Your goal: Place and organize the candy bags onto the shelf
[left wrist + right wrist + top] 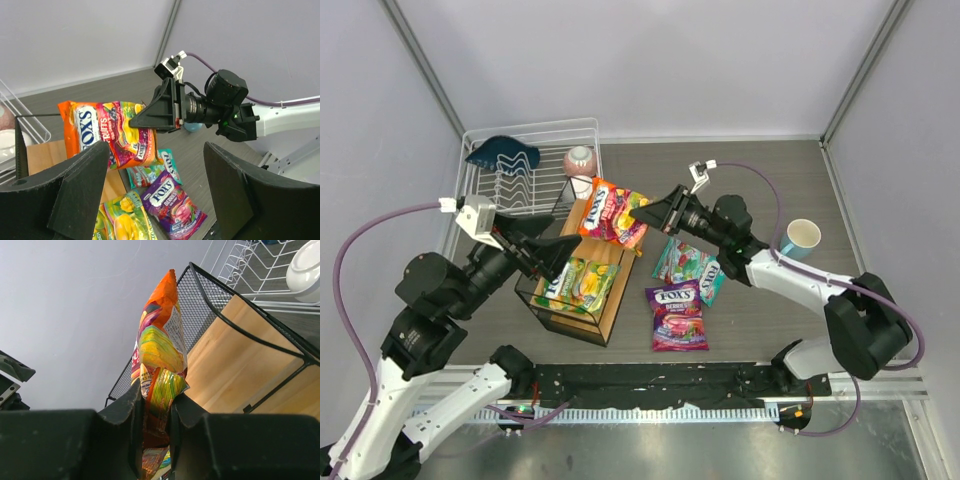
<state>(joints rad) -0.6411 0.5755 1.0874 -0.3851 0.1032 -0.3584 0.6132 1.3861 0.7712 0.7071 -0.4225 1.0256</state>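
Observation:
My right gripper (640,213) is shut on a lower corner of the orange-red candy bag (610,212) and holds it upright over the far end of the shelf (610,322); the pinch shows in the right wrist view (156,400), with the bag (159,335) above the wooden board (235,365). The yellow-green bag (576,285) lies flat on a shelf board. The teal bag (688,266) and the purple bag (677,316) lie on the table right of the shelf. My left gripper (558,262) is open and empty over the shelf's left side (157,195).
A white wire dish rack (525,190) stands at the back left, holding a blue item (502,155) and a pinkish bowl (579,160). A teal cup (802,237) stands at the right, beside my right arm.

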